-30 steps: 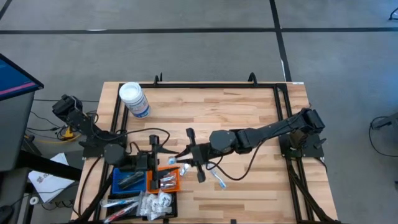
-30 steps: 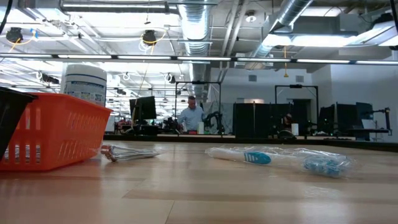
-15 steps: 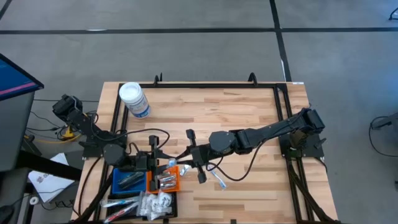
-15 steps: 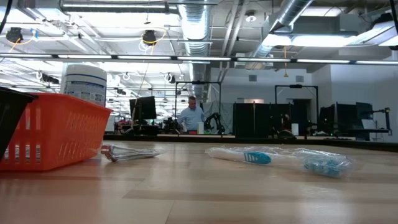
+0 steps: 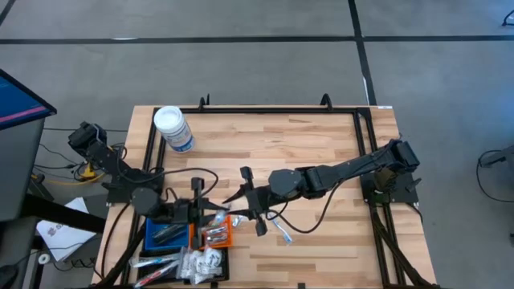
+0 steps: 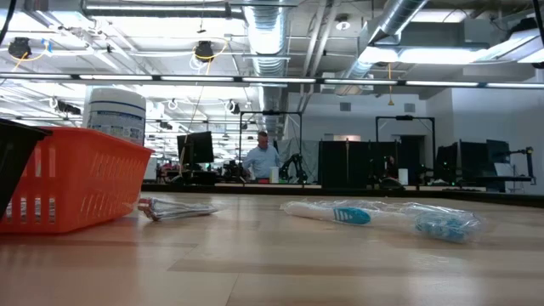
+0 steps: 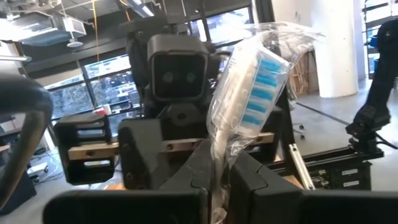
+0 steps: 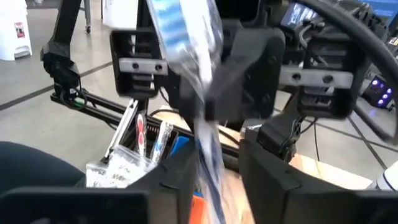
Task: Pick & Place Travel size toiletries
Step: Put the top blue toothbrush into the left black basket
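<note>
Left gripper (image 5: 215,212) clamped on wrapped toothbrush (image 7: 249,93), above orange tray (image 5: 214,234); right gripper (image 5: 241,204) facing it, fingers parted around same wrapper. Second toothbrush (image 6: 340,212) lies on tabletop (image 5: 273,144) (still wrapped). Person (image 6: 260,158) in room beyond.

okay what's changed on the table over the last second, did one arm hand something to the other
Yes, it looks like a handover. The left tool has closed on the wrapped toothbrush above the orange tray; the right tool, which held it, is opening, the wrapper still between its fingers. Neither arm moved much. The jar and the toothbrush on the table stayed put.
</note>
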